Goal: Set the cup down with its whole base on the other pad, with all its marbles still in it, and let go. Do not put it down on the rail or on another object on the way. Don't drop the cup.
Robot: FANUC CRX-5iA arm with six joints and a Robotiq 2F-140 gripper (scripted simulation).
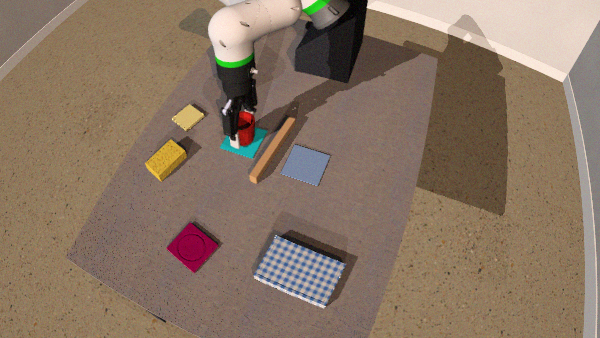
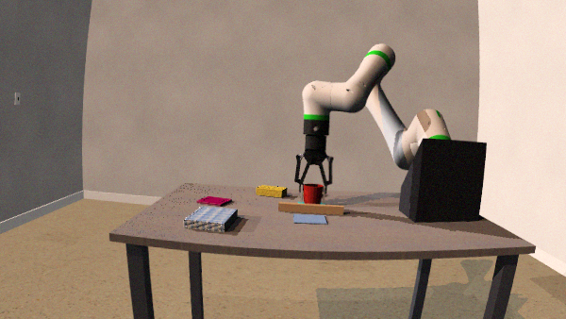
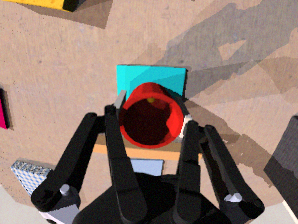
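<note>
1. The gripper (image 1: 239,131) points straight down from a white arm (image 1: 240,30) with green bands, and its fingers pinch the red cup (image 1: 246,129) from two sides.
2. The cup stands upright over the teal pad (image 1: 244,144). In the exterior view its base sits low, close to that pad; whether it touches cannot be told.
3. The wrist view looks down into the cup's open mouth. The inside is dark, with one small yellowish spot near the far rim; individual marbles cannot be made out.
4. Just right of the teal pad lies a wooden rail (image 1: 272,149), running diagonally from far right to near left in the top view.
5. On the other side of the rail, just beside it, lies the light blue pad (image 1: 305,164), flat on the tabletop (image 1: 370,150) with nothing on it.
6. Left of the cup are two yellow things: a flat yellow tile (image 1: 188,117) farther away and a thicker yellow sponge block (image 1: 165,159) nearer.
7. Toward the near edge lie a magenta square (image 1: 192,247) with a round groove in it and a blue-checked box (image 1: 300,270), well apart from the cup.
8. The arm rises from a black pedestal (image 1: 345,60) at the far side of the tabletop.
</note>
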